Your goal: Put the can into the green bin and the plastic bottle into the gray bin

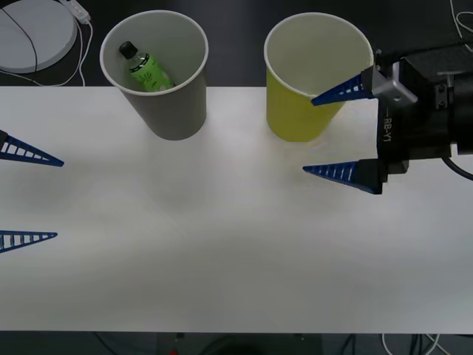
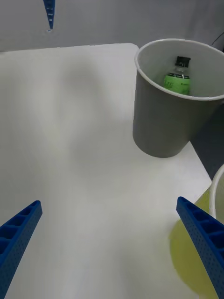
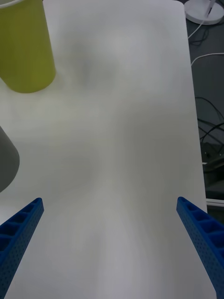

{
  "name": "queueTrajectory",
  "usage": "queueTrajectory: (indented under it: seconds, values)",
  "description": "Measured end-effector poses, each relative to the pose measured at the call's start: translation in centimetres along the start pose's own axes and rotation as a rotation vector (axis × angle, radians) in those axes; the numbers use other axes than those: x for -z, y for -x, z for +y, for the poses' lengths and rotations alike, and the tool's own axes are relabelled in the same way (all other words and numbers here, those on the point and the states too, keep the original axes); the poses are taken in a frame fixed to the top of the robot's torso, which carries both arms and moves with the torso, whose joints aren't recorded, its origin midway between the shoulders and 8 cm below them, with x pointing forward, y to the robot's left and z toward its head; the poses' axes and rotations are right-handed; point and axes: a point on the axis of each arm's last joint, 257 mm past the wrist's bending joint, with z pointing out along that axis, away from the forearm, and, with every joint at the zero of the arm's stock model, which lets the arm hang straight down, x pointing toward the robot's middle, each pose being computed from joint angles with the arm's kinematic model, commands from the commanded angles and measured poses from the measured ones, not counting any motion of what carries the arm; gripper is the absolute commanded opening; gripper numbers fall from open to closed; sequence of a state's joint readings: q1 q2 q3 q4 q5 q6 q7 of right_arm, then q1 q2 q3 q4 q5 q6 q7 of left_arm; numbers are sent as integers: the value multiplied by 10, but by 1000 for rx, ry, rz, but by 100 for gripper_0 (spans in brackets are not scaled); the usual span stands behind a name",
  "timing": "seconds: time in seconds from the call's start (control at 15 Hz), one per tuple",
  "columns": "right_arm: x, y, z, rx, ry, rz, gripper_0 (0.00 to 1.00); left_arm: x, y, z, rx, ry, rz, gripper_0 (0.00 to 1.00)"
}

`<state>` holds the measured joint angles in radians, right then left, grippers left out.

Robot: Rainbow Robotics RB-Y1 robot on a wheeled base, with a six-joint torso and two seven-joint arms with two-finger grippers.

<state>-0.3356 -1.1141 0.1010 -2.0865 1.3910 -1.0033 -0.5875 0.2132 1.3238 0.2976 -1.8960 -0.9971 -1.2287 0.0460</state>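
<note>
The gray bin (image 1: 176, 111) stands at the table's back left, and the plastic bottle (image 1: 148, 70) leans inside it, black cap up. To its right stands the green bin (image 1: 294, 118). The can is out of view. My right gripper (image 1: 310, 135) is open, just right of the green bin, one finger crossing its rim. The right wrist view shows the gray bin (image 2: 158, 126) with the bottle (image 2: 177, 81) in it, the green bin (image 2: 193, 252), and the open right gripper (image 2: 108, 202). My left gripper (image 1: 59, 200) waits open at the table's left edge, also seen open over bare table (image 3: 109, 200).
The white table (image 1: 222, 251) spreads wide in front of the bins. A round white device (image 1: 33, 33) with a cable lies off the table's back left corner. In the left wrist view the green bin (image 3: 25, 51) and the gray bin's wall (image 3: 5, 161) stand at one side.
</note>
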Motion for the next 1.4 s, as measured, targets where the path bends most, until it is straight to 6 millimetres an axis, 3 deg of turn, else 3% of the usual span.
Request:
queueTrajectory:
  seconds: [0.87, 1.4]
  values:
    - [68, -62, 50, 71, 78, 81, 100, 0, 0, 0, 0, 0, 0, 100]
    - [87, -81, 71, 62, 69, 130, 100, 0, 0, 0, 0, 0, 0, 100]
